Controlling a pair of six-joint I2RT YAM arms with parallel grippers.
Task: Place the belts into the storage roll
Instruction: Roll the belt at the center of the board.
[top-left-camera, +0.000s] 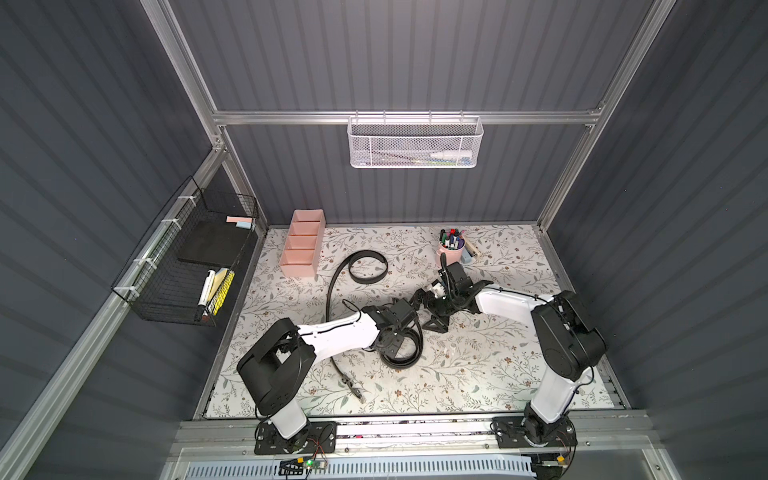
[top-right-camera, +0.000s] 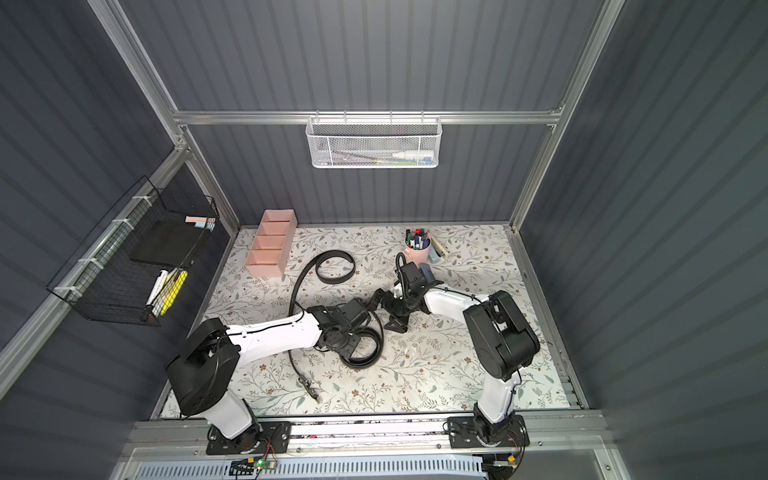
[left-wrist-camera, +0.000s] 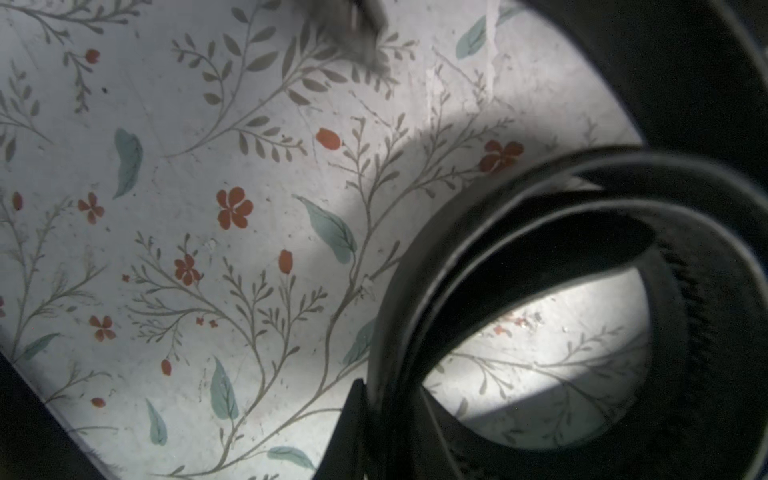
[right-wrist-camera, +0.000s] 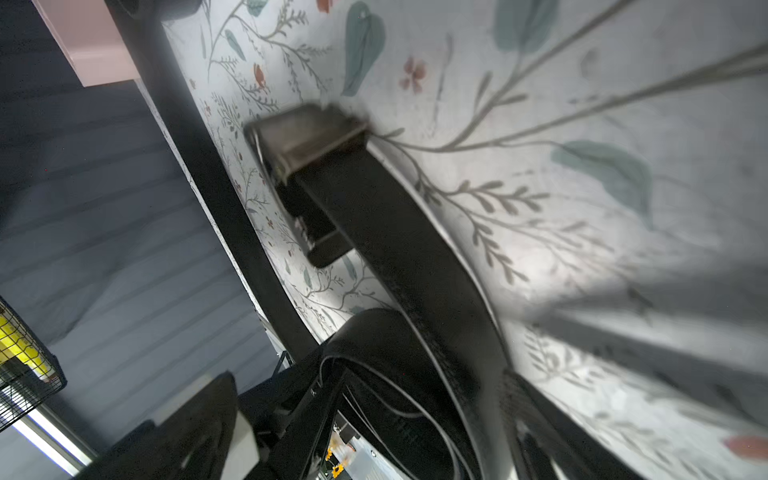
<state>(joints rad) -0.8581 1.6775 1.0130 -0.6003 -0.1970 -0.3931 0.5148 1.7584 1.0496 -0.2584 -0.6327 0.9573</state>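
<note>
Sitting in left gripper (top-left-camera: 391, 347): coiled belt (top-left-camera: 405, 362)

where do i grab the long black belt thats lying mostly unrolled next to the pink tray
Probably best: pinch the long black leather-like belt at its open loop near the pale pink four-compartment tray, coming straight down, one finger inside the loop, one outside. That stretch stands on edge like a hoop, so its wall sticks up to pinch.
</note>
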